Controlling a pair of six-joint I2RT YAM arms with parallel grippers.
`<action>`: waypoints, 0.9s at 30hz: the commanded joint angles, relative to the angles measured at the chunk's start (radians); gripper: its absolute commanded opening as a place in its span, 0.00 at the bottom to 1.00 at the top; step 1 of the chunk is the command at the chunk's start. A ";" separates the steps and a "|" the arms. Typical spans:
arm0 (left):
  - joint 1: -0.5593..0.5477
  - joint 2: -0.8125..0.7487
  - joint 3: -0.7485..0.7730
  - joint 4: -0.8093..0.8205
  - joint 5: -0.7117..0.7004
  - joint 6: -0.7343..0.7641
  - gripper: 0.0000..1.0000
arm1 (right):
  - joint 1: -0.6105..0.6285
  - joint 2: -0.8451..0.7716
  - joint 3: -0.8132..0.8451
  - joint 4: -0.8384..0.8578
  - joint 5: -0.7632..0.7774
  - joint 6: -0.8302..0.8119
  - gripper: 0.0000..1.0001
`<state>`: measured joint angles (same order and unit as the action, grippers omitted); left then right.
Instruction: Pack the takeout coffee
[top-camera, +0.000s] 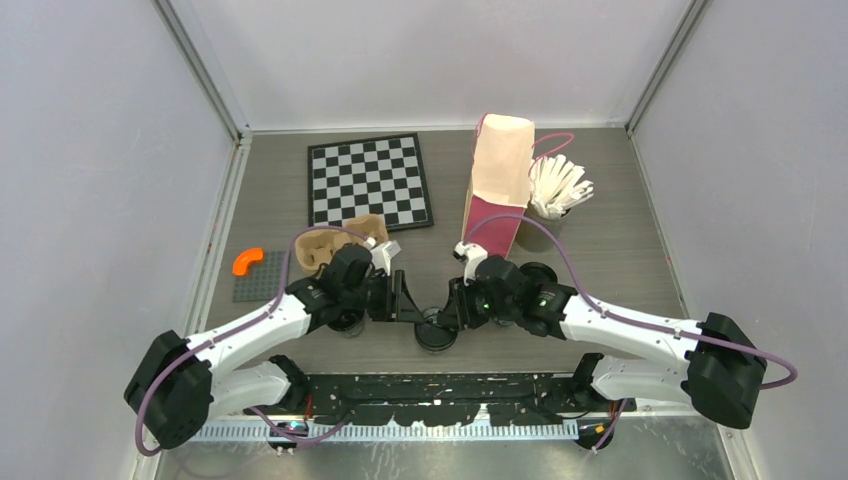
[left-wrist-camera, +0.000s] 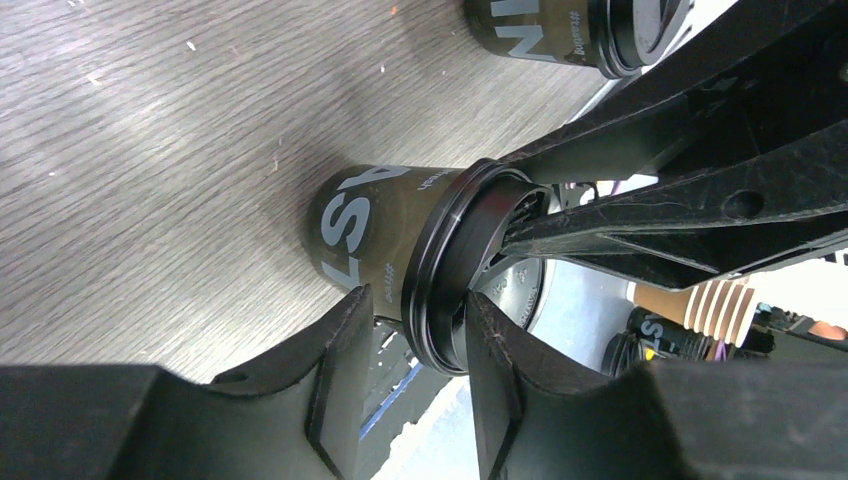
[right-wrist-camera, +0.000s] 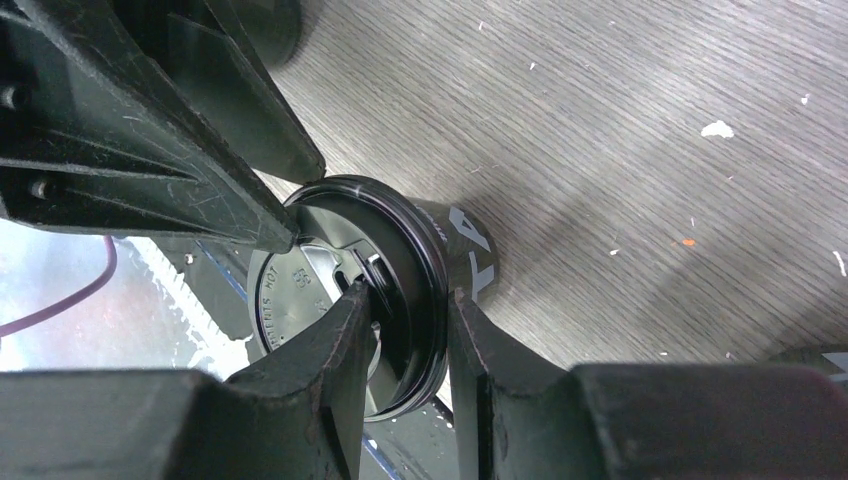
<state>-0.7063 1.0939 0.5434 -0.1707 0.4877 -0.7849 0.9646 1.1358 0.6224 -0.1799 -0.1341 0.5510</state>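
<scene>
Black lid (right-wrist-camera: 300, 290) (on cup (left-wrist-camera: 365, 235)) pinched by right gripper, left gripper closing on it.

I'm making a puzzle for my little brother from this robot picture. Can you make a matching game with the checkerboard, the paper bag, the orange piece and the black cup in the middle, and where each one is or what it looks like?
Things
1. checkerboard
2. paper bag
3. orange piece
4. lidded cup

Clues
A. left gripper and right gripper at its rim
B. lies on a small grey mat
C. black and white squares
D. stands next to the cup of white sticks

Pairs: 1-C, 2-D, 3-B, 4-A
</scene>
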 joint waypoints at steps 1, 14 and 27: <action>0.005 0.031 -0.036 0.033 -0.006 -0.008 0.38 | 0.001 -0.016 -0.083 -0.057 0.034 -0.031 0.35; 0.001 0.026 -0.134 -0.055 -0.105 -0.010 0.25 | 0.001 -0.110 -0.229 0.011 0.057 0.076 0.35; -0.002 -0.159 0.007 -0.114 -0.082 -0.062 0.49 | 0.005 -0.134 -0.220 0.025 0.069 0.170 0.35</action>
<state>-0.7128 1.0027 0.4610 -0.1051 0.4732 -0.8566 0.9668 1.0073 0.4408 0.0177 -0.1154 0.6952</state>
